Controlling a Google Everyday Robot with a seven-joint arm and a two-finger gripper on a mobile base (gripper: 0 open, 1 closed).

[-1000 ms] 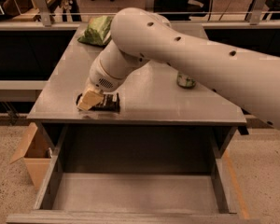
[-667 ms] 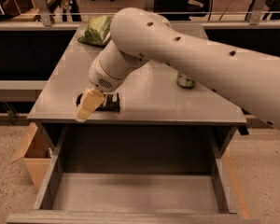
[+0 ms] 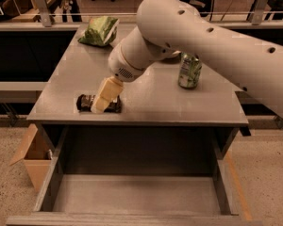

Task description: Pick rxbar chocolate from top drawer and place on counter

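The rxbar chocolate [image 3: 85, 103], a small dark glossy bar, lies flat on the counter [image 3: 155, 98] near its front left edge. My gripper [image 3: 103, 98], cream-coloured at the end of the thick white arm, hangs directly over the bar's middle and hides part of it. Whether it touches the bar cannot be told. The top drawer [image 3: 137, 197] is pulled open below the counter's front edge, and its grey bottom is bare.
A green chip bag [image 3: 100, 30] lies at the counter's back left. A green soda can [image 3: 189, 70] stands at the right middle, partly behind my arm. A cardboard box [image 3: 33, 159] sits on the floor left of the drawer.
My arm has shifted slightly up and to the right. The gripper has swung a little over the bar. The bar stays on the counter in the same spot.
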